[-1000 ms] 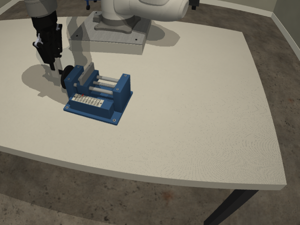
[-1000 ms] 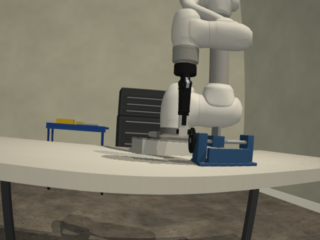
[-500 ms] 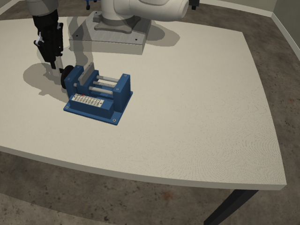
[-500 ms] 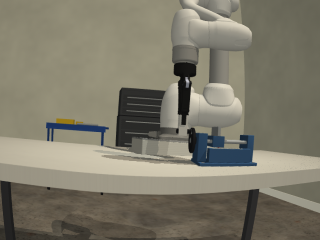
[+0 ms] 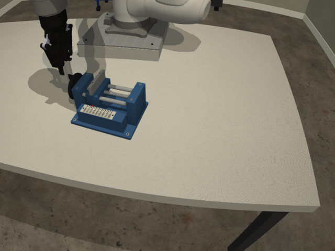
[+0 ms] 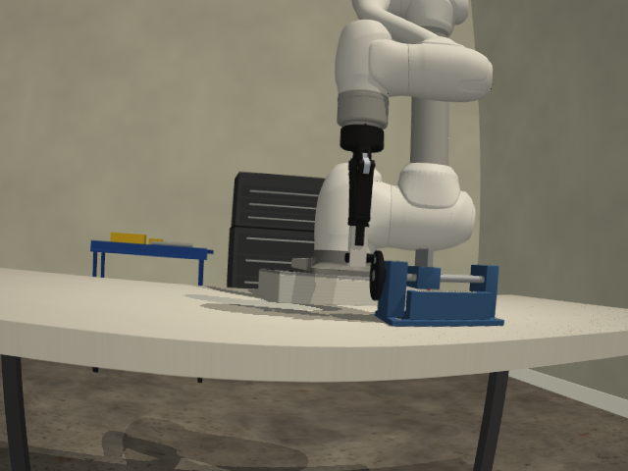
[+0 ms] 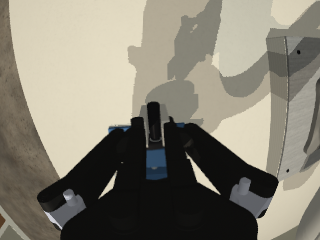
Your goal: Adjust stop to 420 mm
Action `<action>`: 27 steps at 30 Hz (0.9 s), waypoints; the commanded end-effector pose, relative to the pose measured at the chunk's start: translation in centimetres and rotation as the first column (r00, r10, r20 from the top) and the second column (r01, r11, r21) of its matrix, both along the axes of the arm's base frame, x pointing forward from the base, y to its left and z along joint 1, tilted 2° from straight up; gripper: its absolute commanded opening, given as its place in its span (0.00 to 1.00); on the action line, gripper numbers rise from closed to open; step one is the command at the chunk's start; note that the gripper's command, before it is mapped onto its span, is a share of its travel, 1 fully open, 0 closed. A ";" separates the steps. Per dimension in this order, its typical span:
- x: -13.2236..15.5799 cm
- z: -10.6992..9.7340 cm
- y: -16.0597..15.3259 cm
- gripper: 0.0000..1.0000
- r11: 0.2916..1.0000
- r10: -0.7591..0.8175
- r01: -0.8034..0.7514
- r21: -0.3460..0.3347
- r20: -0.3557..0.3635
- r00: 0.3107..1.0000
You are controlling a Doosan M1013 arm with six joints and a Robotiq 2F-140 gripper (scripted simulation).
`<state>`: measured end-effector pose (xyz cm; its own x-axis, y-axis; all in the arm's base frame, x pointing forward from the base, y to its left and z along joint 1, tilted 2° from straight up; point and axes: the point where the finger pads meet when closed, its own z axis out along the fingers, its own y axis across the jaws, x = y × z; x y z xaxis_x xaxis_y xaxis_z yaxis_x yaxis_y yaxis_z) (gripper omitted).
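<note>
Counts, top & ext. views
Top: 1 handwheel left of ctr, 1 scale plate just below it to the right, w/ 1 red pointer. Ext.: 1 blue cart at left, 1 dark drawer cabinet nr ctr.

Has swung the handwheel's crank handle slightly round, toward the base plate. Has brought the gripper and its shadow a little nearer that plate too.
</note>
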<state>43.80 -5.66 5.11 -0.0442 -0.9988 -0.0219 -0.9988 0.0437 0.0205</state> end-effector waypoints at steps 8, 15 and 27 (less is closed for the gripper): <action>-1.4 -0.9 0.0 0.04 1.000 -0.002 0.002 0.002 -0.006 1.000; -1.8 -1.4 0.1 0.04 1.000 -0.002 0.002 0.002 -0.006 1.000; -2.3 -2.5 0.1 0.04 1.000 -0.002 0.002 0.002 -0.006 1.000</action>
